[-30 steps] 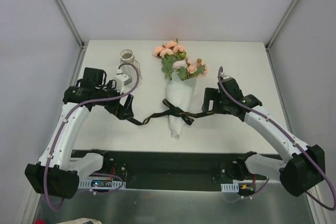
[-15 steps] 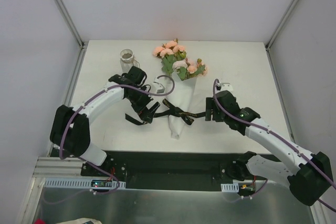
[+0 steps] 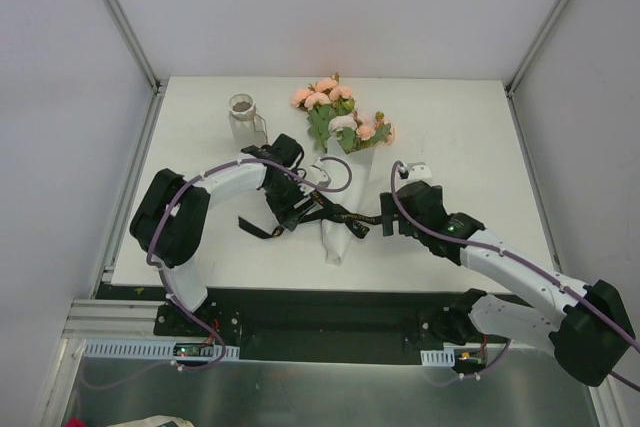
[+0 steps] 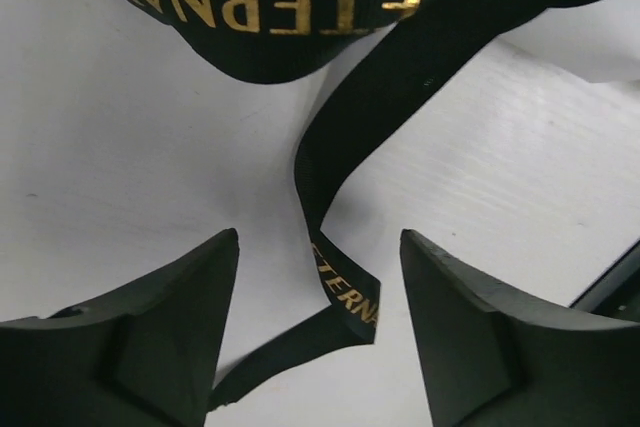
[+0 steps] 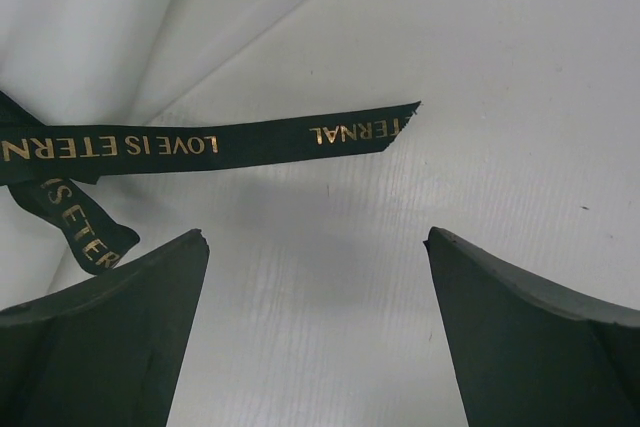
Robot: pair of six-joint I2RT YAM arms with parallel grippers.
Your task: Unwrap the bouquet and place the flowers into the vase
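The bouquet lies mid-table, a white paper cone (image 3: 337,187) with its tip toward me. Peach-pink flowers (image 3: 335,112) with green leaves fan out at its far end. A black gold-lettered ribbon (image 3: 340,215) is tied round the cone. My left gripper (image 3: 298,213) is low at the knot's left and open. In its wrist view a folded ribbon strand (image 4: 345,282) stands between the fingers of the gripper (image 4: 318,237), touching neither. My right gripper (image 3: 384,223) is open just right of the cone, and the ribbon's right tail (image 5: 300,135) lies ahead of it (image 5: 316,235). The vase (image 3: 243,117) stands upright at far left.
The ribbon's left tail (image 3: 255,229) trails over the white table (image 3: 450,127). Pale enclosure walls with metal posts (image 3: 120,17) close in the sides and back. A black rail (image 3: 320,312) runs along the near edge between the arm bases.
My left arm swung right, from beside the vase to the ribbon knot, and its jaws narrowed. My right gripper stayed near the ribbon's right tail.
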